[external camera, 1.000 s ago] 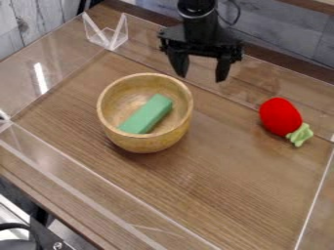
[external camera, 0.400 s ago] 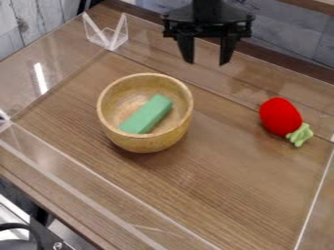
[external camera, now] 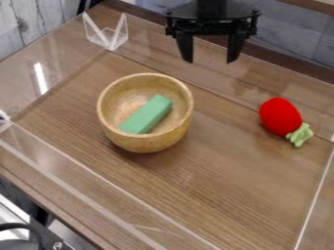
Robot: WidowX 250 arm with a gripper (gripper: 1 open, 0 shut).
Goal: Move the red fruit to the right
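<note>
The red fruit (external camera: 280,115) lies on the wooden table near the right edge, its pale green leafy tip (external camera: 303,137) pointing toward the front right. My gripper (external camera: 213,54) hangs at the back centre, well up and left of the fruit. Its two black fingers (external camera: 188,48) stand wide apart, pointing down, with nothing between them. It touches neither the fruit nor the bowl.
A wooden bowl (external camera: 146,140) sits left of centre with a green rectangular block (external camera: 146,113) inside. A low clear plastic wall (external camera: 313,210) borders the table. A clear folded stand (external camera: 104,32) is at the back left.
The gripper has risen and shifted slightly right at the back, rolling so its fingers face the camera more squarely. The fruit, bowl and block have not moved.
</note>
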